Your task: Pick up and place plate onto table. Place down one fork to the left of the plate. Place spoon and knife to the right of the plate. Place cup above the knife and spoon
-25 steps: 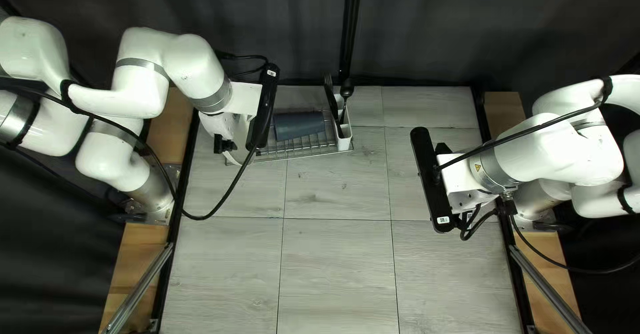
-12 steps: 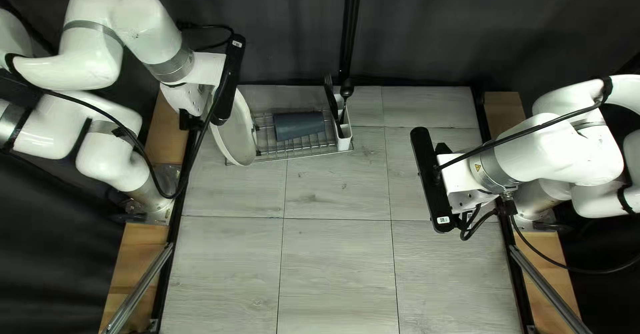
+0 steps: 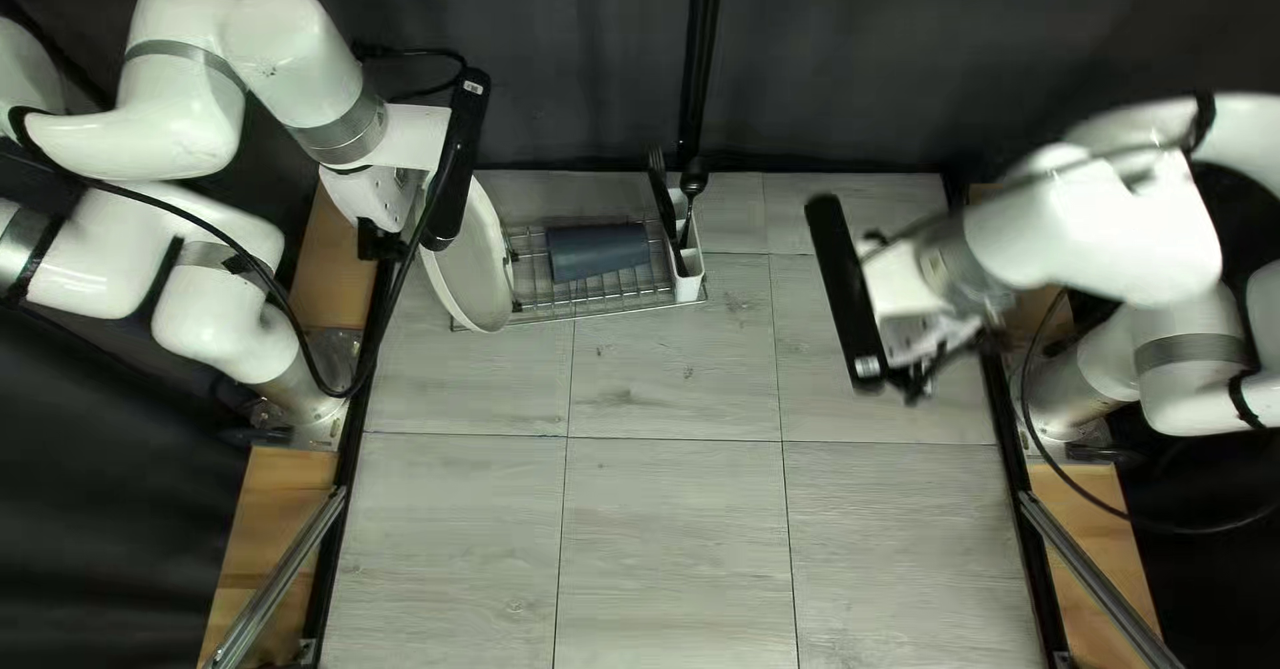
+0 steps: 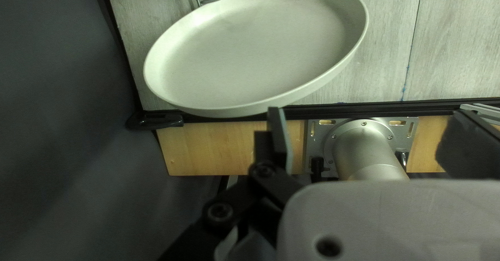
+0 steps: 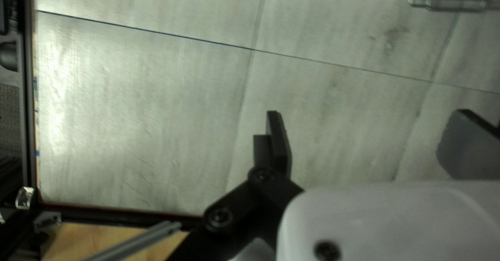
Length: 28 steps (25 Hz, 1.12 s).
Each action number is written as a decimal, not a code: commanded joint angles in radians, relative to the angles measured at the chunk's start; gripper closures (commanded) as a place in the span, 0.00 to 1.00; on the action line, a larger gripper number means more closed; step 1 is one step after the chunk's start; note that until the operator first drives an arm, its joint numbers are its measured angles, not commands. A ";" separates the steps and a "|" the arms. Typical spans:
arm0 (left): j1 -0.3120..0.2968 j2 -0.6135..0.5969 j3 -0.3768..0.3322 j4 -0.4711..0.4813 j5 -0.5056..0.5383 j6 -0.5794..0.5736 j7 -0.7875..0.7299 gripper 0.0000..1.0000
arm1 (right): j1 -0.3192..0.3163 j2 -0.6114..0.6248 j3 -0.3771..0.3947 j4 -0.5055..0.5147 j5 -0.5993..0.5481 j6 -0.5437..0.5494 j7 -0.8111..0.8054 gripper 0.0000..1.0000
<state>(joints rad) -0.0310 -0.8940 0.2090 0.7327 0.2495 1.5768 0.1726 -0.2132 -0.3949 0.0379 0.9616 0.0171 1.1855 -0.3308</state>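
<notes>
Well, in the top left view the plate stands tilted at the left end of a wire dish rack, close by the left pincer and partly hidden under the raised left arm. The blue-grey cup lies on its side in the rack. A fork and a spoon stand heads up in the white cutlery holder at the rack's right end; a dark length by the fork may be the knife, but that cannot be told for sure. At the right, the blurred right arm carries its pincer over the tiled bench.

In the left wrist view the left pincer is spread wide and has hold of nothing. The plate's pale hollow shows ahead of it, the rim touching or nearly touching one fingertip; which, cannot be told.

In the right wrist view the right pincer is also wide apart, gripping nothing, above bare bench, with a corner of the cutlery holder well ahead.
</notes>
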 commanded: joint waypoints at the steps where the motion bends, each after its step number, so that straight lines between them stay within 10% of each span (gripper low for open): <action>1: 0.000 0.000 0.000 0.000 0.000 0.000 0.000 0.00 | -0.053 0.128 -0.096 0.095 -0.008 -0.039 -0.132 0.00; 10: 0.000 0.000 0.000 0.000 0.000 0.000 0.000 0.00 | -0.059 0.172 -0.117 0.085 -0.002 -0.096 -0.189 0.00; 28: 0.000 0.000 0.000 0.000 0.000 0.000 0.000 0.00 | -0.155 0.633 -0.182 0.420 0.291 -0.218 -0.430 0.00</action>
<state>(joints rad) -0.0310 -0.8940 0.2090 0.7327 0.2495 1.5768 0.1726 -0.3640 0.1996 -0.1483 1.3381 0.2921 0.9566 -0.7544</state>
